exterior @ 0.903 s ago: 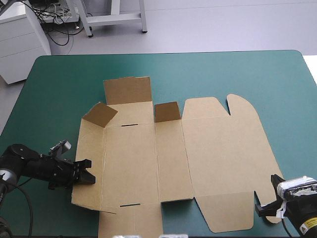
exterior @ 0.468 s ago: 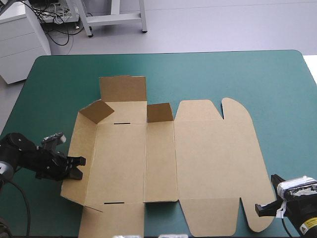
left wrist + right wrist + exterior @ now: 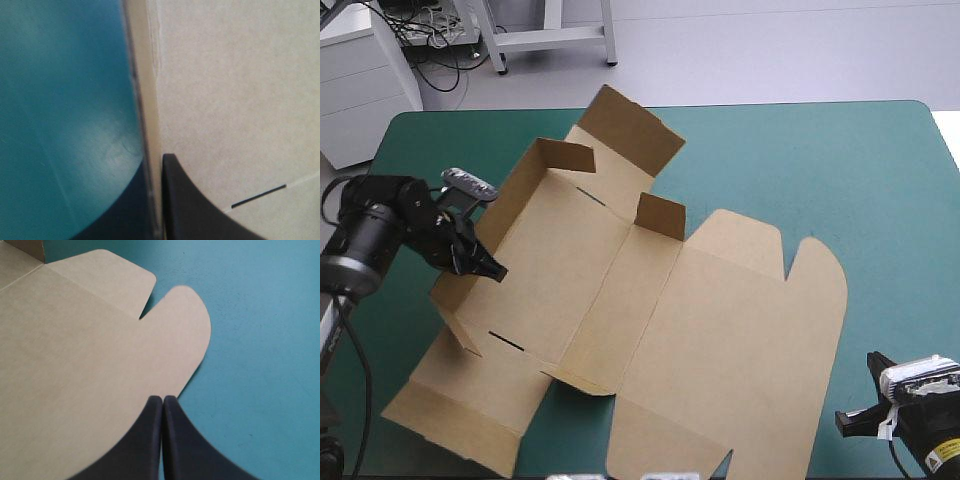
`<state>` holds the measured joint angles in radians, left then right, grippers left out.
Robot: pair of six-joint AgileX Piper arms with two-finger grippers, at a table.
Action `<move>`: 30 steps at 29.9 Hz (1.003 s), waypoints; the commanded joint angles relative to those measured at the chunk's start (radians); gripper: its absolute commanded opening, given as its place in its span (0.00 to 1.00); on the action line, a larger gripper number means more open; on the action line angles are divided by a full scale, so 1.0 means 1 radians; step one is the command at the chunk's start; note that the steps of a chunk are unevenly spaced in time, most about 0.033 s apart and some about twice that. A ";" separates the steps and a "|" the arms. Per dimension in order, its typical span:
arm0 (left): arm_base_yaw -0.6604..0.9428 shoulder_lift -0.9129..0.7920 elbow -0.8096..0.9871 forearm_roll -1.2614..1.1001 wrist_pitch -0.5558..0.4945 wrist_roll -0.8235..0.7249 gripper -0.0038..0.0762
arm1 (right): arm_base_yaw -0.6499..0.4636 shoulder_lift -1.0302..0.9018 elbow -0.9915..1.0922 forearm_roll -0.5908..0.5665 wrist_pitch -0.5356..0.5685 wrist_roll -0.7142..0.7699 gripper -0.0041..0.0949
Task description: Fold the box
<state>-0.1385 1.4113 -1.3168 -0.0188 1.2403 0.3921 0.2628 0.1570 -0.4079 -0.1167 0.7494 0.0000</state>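
The box lies opened out across the middle and left of the teal-green cover, mostly flat, set at a slant to the table's edges. Its left wall is raised, and a couple of smaller flaps stand up at the far end. The left gripper has that wall pinched. From its own camera the board's edge runs straight in between the black fingers, which are clamped on it close to a dark slot in the floor panel. The right gripper sits by the table's near right corner with its fingers pressed together on nothing I can see, the tips just at the edge of the lid's rounded flap. To my eye, the risk is that one pinch on a thin wall carries the whole sheet. With nothing anchoring the lid, the board could swing round, slip out of the fingers, or crease away from the score line. The long axis runs from the gripped wall, at the left and farther back, down to the lid's end near the right gripper. The fold lines cross it, leaning from far right to near left.
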 commanded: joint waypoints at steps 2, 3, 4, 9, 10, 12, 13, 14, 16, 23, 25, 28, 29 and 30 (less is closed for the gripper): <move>-0.132 0.073 -0.159 0.215 0.035 0.015 0.01 | -0.007 0.012 -0.027 -0.012 -0.066 -0.006 0.02; -0.161 0.100 -0.191 0.267 0.016 0.006 0.01 | -0.007 0.012 -0.027 -0.012 -0.066 -0.006 0.02; -0.182 0.125 -0.216 0.307 -0.006 -0.001 0.01 | -0.007 0.012 -0.027 -0.012 -0.066 -0.006 0.02; -0.302 0.216 -0.342 0.476 -0.113 -0.003 0.01 | -0.007 0.012 -0.027 -0.012 -0.066 -0.006 0.02; -0.327 0.227 -0.357 0.504 -0.141 -0.003 0.01 | -0.007 0.012 -0.027 -0.012 -0.066 -0.006 0.02; -0.375 0.235 -0.363 0.573 -0.199 -0.003 0.01 | -0.007 0.012 -0.027 -0.012 -0.066 -0.006 0.02; -0.402 0.238 -0.363 0.607 -0.221 -0.003 0.01 | -0.007 0.012 -0.027 -0.012 -0.066 -0.006 0.02; -0.429 0.239 -0.363 0.630 -0.233 -0.003 0.01 | -0.007 0.012 -0.027 -0.012 -0.066 -0.006 0.02; -0.481 0.239 -0.360 0.671 -0.236 -0.003 0.01 | -0.007 0.012 -0.027 -0.012 -0.066 -0.006 0.02; -0.603 0.233 -0.346 0.701 -0.253 -0.029 0.01 | -0.007 0.012 -0.027 -0.012 -0.066 -0.006 0.02; -0.632 0.226 -0.312 0.746 -0.269 -0.046 0.01 | -0.007 0.012 -0.027 -0.012 -0.066 -0.006 0.02; -0.678 0.208 -0.240 0.861 -0.312 -0.102 0.01 | -0.007 0.012 -0.027 -0.012 -0.066 -0.006 0.02; -0.693 0.200 -0.215 0.902 -0.333 -0.132 0.01 | -0.007 0.012 -0.027 -0.012 -0.066 -0.006 0.02; -0.711 0.188 -0.181 0.956 -0.364 -0.167 0.01 | -0.007 0.012 -0.027 -0.012 -0.066 -0.006 0.02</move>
<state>-0.8043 1.6673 -1.5331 0.7998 0.9775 0.2991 0.2628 0.1570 -0.4079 -0.1167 0.7494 0.0000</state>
